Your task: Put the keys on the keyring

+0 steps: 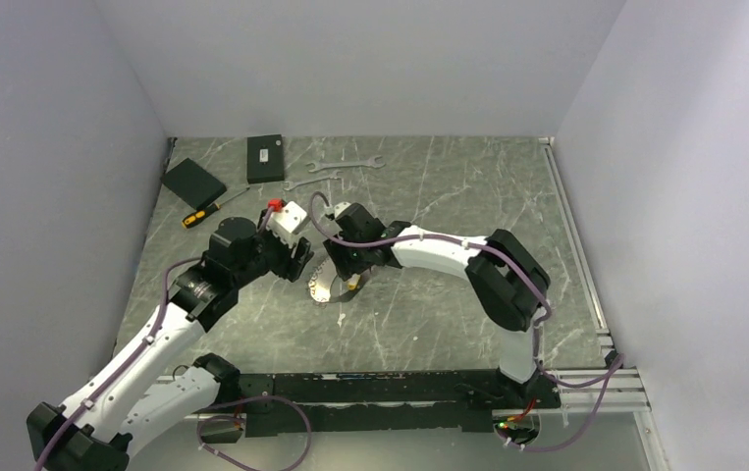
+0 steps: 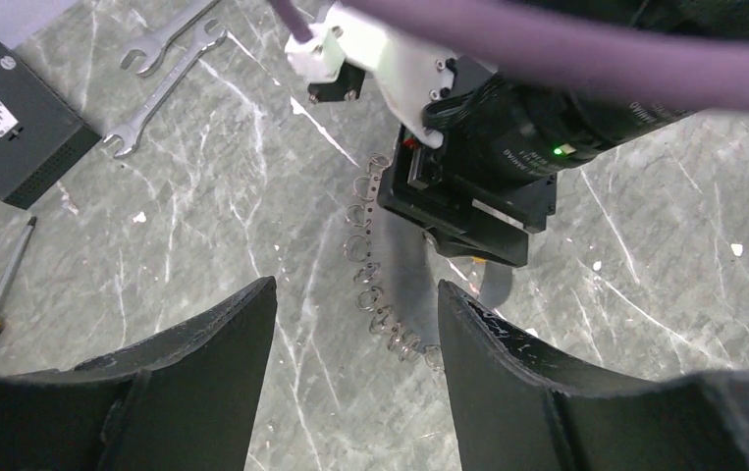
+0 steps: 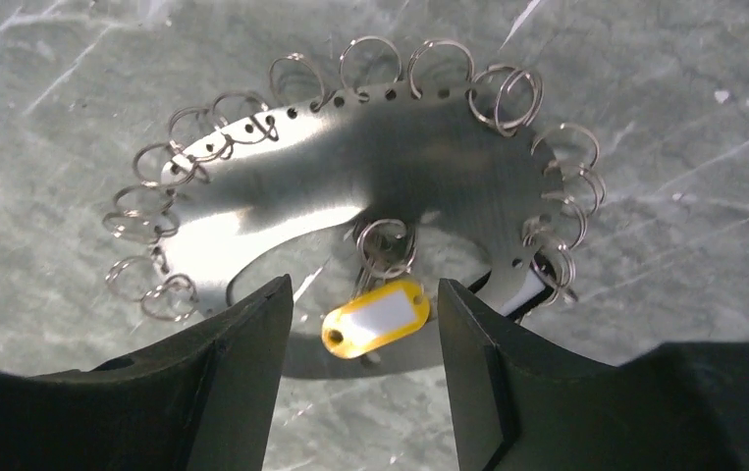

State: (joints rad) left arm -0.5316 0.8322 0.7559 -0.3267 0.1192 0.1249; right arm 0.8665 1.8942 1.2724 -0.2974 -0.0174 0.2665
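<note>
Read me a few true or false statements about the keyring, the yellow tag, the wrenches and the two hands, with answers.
1. The yellow tag sits between the fingers of the right hand. True.
2. The left hand is shut on the keyring. False: it is open, holding nothing.
3. Two wrenches lie side by side. True.
4. The keyring's rim is bare. False: small split rings line it.
5. The screwdriver rests on the keyring. False: it lies far off, near a black box.
</note>
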